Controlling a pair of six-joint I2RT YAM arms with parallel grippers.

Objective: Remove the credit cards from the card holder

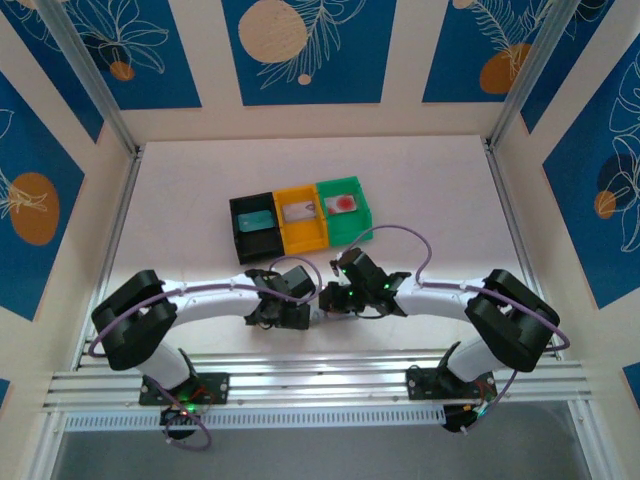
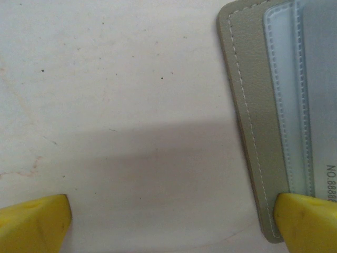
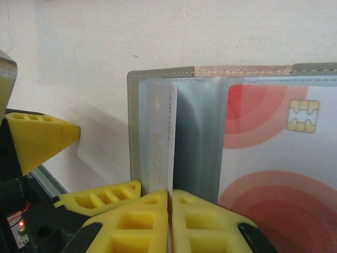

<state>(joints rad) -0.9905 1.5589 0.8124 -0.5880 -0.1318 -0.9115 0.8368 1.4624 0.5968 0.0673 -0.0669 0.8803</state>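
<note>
**Desk:** Right wrist view: your right tool is clamped on the lower edge of a pale card, which tilts up at the left side of the card holder.

**Operator:** And the holder itself?

**Desk:** It lies open on the table, with a red-ringed card bearing a chip in its right-hand clear pocket. Your left tool is spread wide, one fingertip at the holder's corner. From above, both tools meet just in front of the bins.

Left gripper spread wide, right gripper pinched closed
</note>
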